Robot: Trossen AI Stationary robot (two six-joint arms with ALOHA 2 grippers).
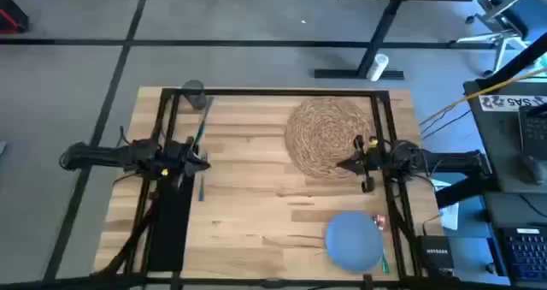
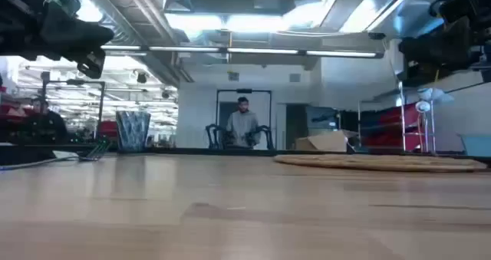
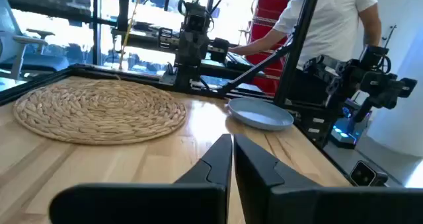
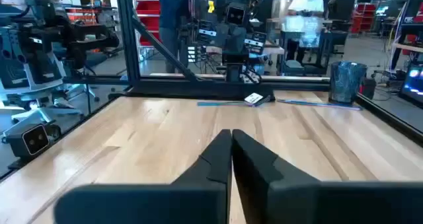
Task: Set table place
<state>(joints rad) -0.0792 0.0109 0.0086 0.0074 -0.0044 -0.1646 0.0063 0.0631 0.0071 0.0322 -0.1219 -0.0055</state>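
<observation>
Two dark robot arms are hovering over a light wood table (image 1: 256, 204). The left gripper (image 3: 232, 159) is hanging above the left side, its fingers pressed together and holding nothing; a grey glass (image 1: 193, 91) and teal cutlery (image 1: 198, 127) are lying just beyond it. The right gripper (image 4: 231, 155) is also closed and empty, sitting at the near edge of the woven placemat (image 1: 329, 136). The blue plate (image 1: 352, 240) is resting in front of it, near the table's front edge.
</observation>
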